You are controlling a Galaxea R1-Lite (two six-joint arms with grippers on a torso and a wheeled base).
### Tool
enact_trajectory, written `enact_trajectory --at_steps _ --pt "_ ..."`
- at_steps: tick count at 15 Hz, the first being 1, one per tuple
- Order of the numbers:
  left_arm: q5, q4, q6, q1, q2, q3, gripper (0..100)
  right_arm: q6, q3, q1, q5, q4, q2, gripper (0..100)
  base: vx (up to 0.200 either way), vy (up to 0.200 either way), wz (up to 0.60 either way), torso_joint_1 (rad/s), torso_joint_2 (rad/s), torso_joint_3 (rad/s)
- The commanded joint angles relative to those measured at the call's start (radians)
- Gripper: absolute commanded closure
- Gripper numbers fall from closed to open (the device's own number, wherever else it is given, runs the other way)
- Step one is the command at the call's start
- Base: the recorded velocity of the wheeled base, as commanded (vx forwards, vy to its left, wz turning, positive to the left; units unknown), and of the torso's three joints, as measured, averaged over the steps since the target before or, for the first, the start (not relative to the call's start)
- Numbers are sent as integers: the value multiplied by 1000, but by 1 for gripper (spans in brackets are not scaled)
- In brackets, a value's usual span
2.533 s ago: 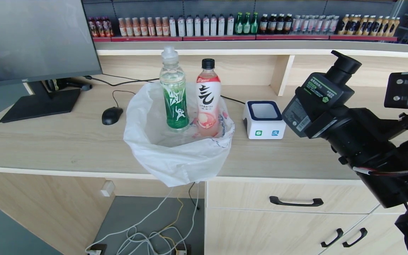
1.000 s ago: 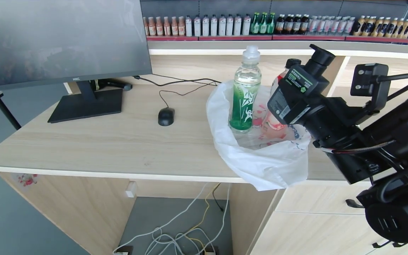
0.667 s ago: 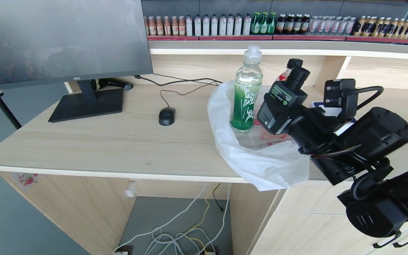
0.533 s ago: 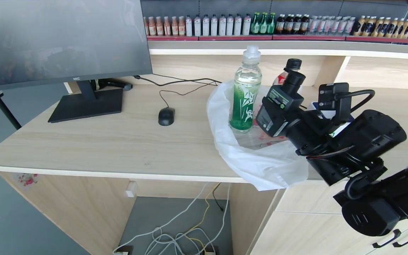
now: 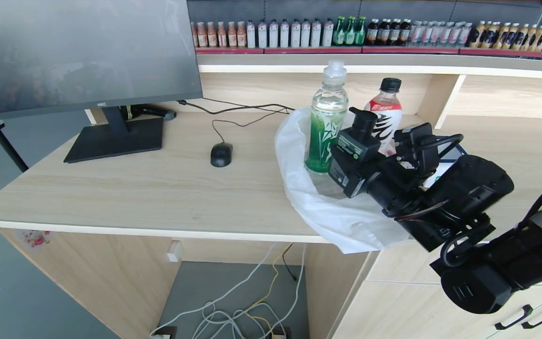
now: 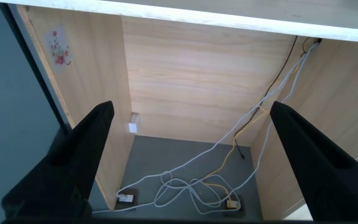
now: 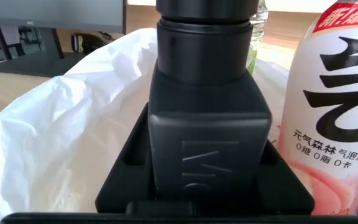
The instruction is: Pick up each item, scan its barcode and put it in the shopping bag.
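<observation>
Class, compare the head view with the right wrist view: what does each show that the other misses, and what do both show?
Head view, not the wrist view: the mouse, the row of drinks on the back shelf, and the labelled side of the black bottle. Right wrist view, not the head view: the black bottle's plain embossed side, close up. Both: the black bottle held in the right tool, the pink bottle, the green bottle and the white shopping bag.

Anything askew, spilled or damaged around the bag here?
Nothing spilled or damaged. The shopping bag sags at its front over the counter edge. The green bottle and pink bottle stand upright inside; the right gripper holds the black bottle tilted above it.
</observation>
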Motion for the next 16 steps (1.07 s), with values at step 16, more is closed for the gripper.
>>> enact_trajectory --at_steps 16 --pt "0 0 -1 0 0 0 0 8 35 -36 15 -1 69 100 0 0 0 0 0 0"
